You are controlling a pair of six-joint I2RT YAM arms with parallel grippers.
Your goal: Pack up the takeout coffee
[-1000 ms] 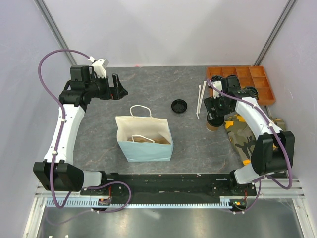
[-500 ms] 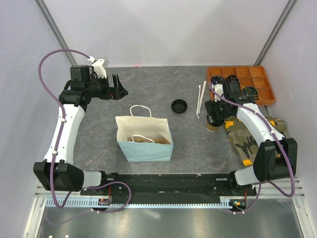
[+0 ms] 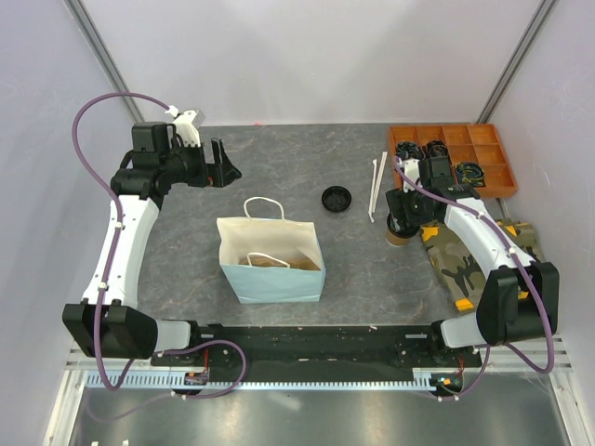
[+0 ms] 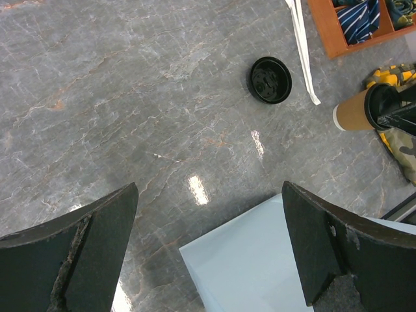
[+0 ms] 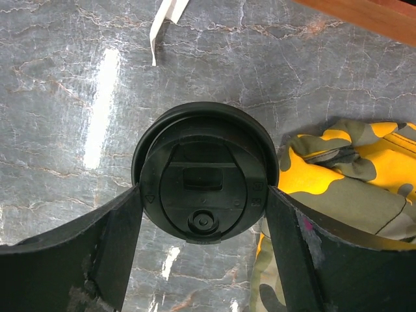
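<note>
The takeout coffee (image 3: 398, 238) is a tan cup with a black lid (image 5: 205, 179), standing upright on the grey table right of centre. My right gripper (image 3: 403, 219) comes down over it from above. In the right wrist view the right gripper (image 5: 203, 192) has one finger against each side of the lid, closed on the cup. The left wrist view shows the cup (image 4: 351, 112) from afar with the right fingers at its top. My left gripper (image 3: 223, 163) hovers open at the far left, and its wrist view shows the left gripper (image 4: 209, 188) holding nothing.
A light-blue paper bag (image 3: 274, 271) stands open at the centre front, with something tan inside. A loose black lid (image 3: 337, 199) lies beyond it. White strips (image 3: 376, 186) lie near the cup. A camouflage cloth (image 3: 457, 253) sits right of the cup. An orange compartment tray (image 3: 490, 190) fills the far right corner.
The right arm shifted only slightly over the cup. Its fingers drew in a little onto the lid. The left arm stayed still.
</note>
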